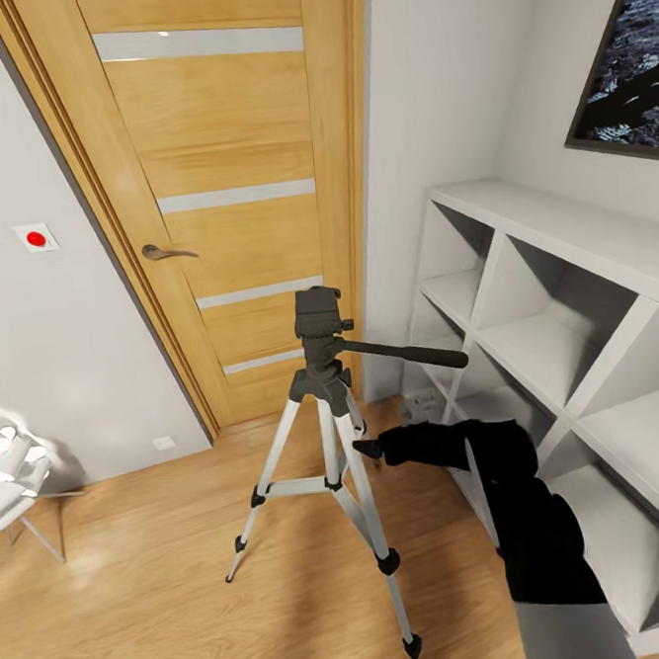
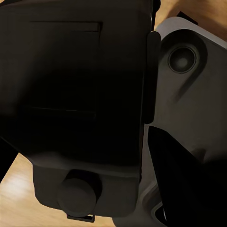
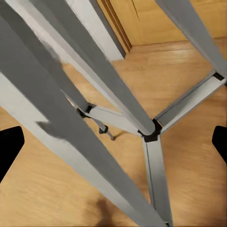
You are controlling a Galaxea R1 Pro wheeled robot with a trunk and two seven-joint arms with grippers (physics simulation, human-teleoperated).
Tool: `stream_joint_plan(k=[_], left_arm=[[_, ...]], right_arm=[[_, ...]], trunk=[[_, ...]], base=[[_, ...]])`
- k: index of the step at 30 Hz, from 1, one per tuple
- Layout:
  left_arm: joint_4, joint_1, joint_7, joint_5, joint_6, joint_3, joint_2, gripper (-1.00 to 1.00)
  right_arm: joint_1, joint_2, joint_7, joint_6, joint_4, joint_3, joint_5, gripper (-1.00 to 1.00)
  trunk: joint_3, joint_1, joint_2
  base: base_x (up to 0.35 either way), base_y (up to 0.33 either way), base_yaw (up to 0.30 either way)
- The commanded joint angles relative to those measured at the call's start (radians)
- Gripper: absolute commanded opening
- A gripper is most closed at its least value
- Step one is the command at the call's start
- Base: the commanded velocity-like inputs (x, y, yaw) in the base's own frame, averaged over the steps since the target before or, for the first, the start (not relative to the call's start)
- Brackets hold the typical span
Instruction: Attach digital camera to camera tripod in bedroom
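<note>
Tripod (image 1: 323, 439) stands on wood floor (image 1: 142, 592) before door (image 1: 228, 179); right end effector (image 1: 371, 449), fingers spread and holding nothing, reaches beside its legs, probably to steady it.

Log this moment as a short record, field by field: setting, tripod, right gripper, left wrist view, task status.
setting: wood floor, closed wooden door, white shelving
camera tripod: upright before the door, head bare, pan handle toward the shelving
right gripper: open, close beside a tripod leg, fingertips apart
left wrist view: dark digital camera close up; gripper state unclear
digital camera: not mounted on the tripod
</note>
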Motion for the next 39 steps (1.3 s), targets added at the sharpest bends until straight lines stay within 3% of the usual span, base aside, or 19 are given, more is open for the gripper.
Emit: stream_joint_plan(k=[1, 4, 10, 16, 34, 39], left_arm=[[0.000, 0.000, 0.001, 0.000, -0.002, 0.000, 0.000, -1.00], [0.000, 0.000, 0.001, 0.000, -0.002, 0.000, 0.000, -1.00], [0.000, 0.000, 0.001, -0.001, -0.002, 0.000, -0.001, -1.00], [0.000, 0.000, 0.001, -0.001, -0.002, 0.000, -0.001, -1.00], [0.000, 0.000, 0.001, -0.001, -0.002, 0.000, -0.001, -1.00], [0.000, 0.000, 0.001, -0.001, -0.002, 0.000, -0.001, -1.00]], right_arm=[[-0.012, 0.002, 0.008, 0.004, 0.000, -0.002, 0.011, 1.00], [-0.027, 0.002, 0.004, 0.004, 0.001, 0.003, 0.013, 1.00], [-0.037, 0.002, -0.045, 0.004, 0.026, 0.103, 0.015, 1.00], [-0.038, 0.002, -0.120, 0.004, 0.048, 0.149, 0.007, 1.00], [-0.038, 0.002, -0.143, 0.004, 0.082, 0.152, 0.019, 1.00], [-0.038, 0.002, -0.180, 0.004, 0.084, 0.152, 0.017, 1.00]], trunk=[[-0.002, 0.000, -0.002], [-0.002, 0.000, -0.002], [-0.002, 0.000, -0.002], [-0.002, 0.000, -0.002], [-0.002, 0.000, -0.002], [-0.002, 0.000, -0.002]], base=[[0.000, 0.000, 0.000], [0.000, 0.000, 0.000], [0.000, 0.000, 0.000], [0.000, 0.000, 0.000], [0.000, 0.000, 0.000], [0.000, 0.000, 0.000]])
